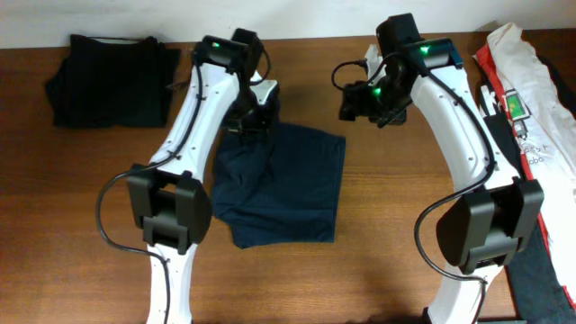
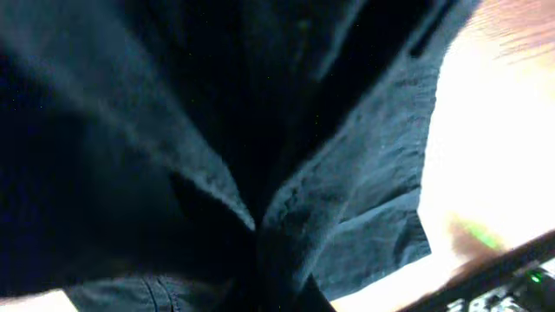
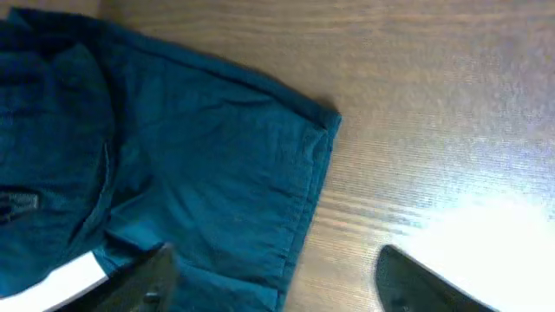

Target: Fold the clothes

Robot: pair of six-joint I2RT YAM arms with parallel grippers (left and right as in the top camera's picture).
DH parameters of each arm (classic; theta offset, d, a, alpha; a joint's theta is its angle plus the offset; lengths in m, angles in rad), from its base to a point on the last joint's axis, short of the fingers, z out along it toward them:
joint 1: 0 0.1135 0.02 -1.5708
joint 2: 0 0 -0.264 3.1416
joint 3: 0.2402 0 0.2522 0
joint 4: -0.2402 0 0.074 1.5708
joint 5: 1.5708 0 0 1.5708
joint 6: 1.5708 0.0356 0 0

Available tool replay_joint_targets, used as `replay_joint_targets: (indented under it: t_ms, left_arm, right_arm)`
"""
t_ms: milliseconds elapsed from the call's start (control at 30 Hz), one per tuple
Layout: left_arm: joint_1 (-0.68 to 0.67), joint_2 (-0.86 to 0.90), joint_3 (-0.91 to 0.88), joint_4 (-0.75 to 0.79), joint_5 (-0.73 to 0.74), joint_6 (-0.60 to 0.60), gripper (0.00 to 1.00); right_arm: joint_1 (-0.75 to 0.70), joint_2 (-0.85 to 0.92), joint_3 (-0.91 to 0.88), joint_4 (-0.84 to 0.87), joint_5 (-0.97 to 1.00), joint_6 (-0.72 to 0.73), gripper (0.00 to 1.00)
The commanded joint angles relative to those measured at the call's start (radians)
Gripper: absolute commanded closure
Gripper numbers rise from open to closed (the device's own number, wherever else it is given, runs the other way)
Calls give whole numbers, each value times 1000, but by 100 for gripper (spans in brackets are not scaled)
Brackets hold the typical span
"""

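Note:
A dark blue garment (image 1: 288, 184) lies partly folded on the middle of the wooden table. My left gripper (image 1: 249, 120) sits at its far left corner and is shut on a bunch of the cloth, which fills the left wrist view (image 2: 347, 199). My right gripper (image 1: 360, 101) hovers open and empty above the table, just right of the garment's far right corner (image 3: 329, 121). Both open fingertips show at the bottom of the right wrist view (image 3: 273, 277).
A folded black garment (image 1: 112, 79) lies at the far left of the table. A heap of white, red and dark clothes (image 1: 531, 108) lies along the right edge. Bare wood (image 1: 378, 234) lies between the garment and the right arm.

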Motion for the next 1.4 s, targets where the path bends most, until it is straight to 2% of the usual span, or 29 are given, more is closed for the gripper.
replay_joint_targets:
  t_ms: [0,33,100,133,200,333,467,600,733,867,1033,1067,1133,1167,1367]
  left_arm:
    - [56,-1,30,-62,-154,-57,100]
    - [104,-1,58,-96,-167,-56,100]
    - [192,-1,108,-134,-167,-56,99]
    - [249,-8,134,-134,-159,-56,99]
    - [323,-34,165,-134,-154,-63,100]
    - [390,-146,170,-134,-138,-66,100]
    - [324,-199,169,-134,-74,-67,99]
    - [181,-169,128,-110,-39,-79,99]
    - [42,-118,6,57,-42,-108,96]
    - [-36,-42,-15,168,-39,-145,99]
    - [-28,-23,5,125,-120,-149,99]
    - [3,-23,21,91,-142,-149,99]
    - [96,-23,83,5,-145,-149,99]
    - [117,-23,100,-10,-145,-149,99]
    - [254,-23,256,-116,-145,-148,99]
  right_arm:
    - [-44,3,0,-60,1,6,40]
    - [-48,3,0,-82,1,6,46]
    - [-42,3,0,-88,0,6,46]
    - [-33,3,0,-85,-2,6,41]
    - [-8,3,0,-76,-2,6,36]
    - [41,7,0,-19,-1,6,34]
    - [76,55,0,33,2,29,34]
    - [79,117,0,32,-2,29,34]
    - [79,147,0,36,2,28,35]
    - [63,168,0,47,-2,28,36]
    - [-67,167,6,-13,-2,28,35]
    - [-114,167,6,-43,-2,25,31]
    - [-196,167,6,-60,-2,25,6]
    - [-210,167,6,-60,-2,25,3]
    - [-257,168,6,-58,-2,25,1]
